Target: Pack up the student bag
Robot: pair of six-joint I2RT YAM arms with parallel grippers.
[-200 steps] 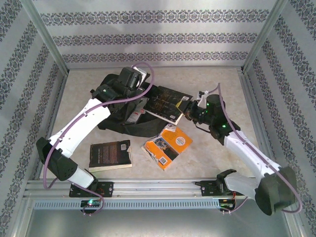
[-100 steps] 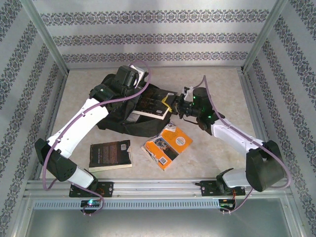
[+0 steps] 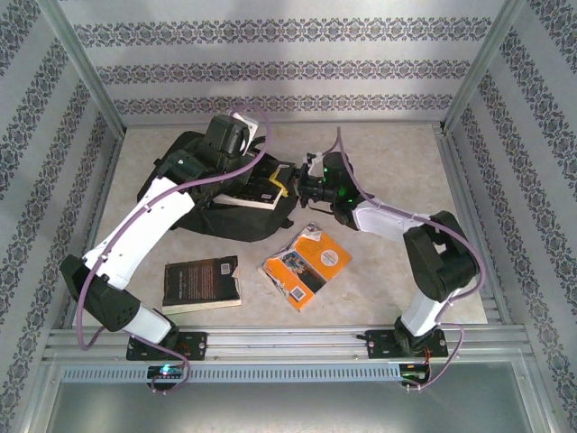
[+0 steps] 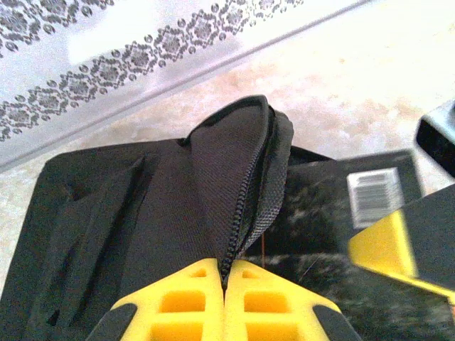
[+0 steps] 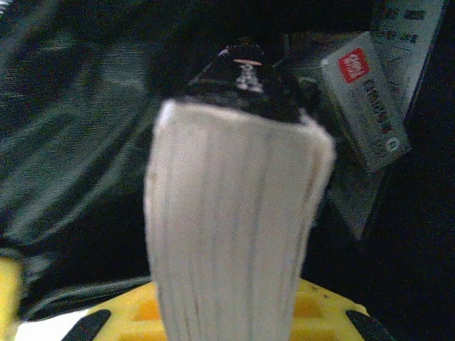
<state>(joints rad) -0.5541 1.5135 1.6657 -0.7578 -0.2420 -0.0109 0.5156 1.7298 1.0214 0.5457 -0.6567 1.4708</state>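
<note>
**Sliding a Book Into the Held-Open School Bag**

Working at the far side of the pale table (image 3: 397, 153), two robot arms share one job on the large black soft-fabric student bag (image 3: 230, 221), which lies flat near the back wall. The left gripper (image 4: 224, 275) is pinched tight on the bag's zippered flap (image 4: 242, 177), lifting it so the mouth gapes. The right gripper (image 3: 287, 182) is clamped on a dark-covered paperback (image 3: 255, 191), held by its outer end with the pale page block facing the arms' bases. The book's leading part appears to be past the zipper line already.

Doing this step well looks to depend on the left arm holding the flap high and taut, so the fabric does not sag onto the book's corner. The right arm should push along the bag's length, low and level. It should let go only once the book is well inside, or the book may slide back out. A grey item with a red label (image 5: 362, 99) seems to lie in the dark interior, so the incoming book may need to ride over or beside it.

An orange-covered paperback (image 3: 307, 262) and another dark-covered book (image 3: 200, 281) wait on the table nearer the arms' bases, apparently next to be packed.
</note>
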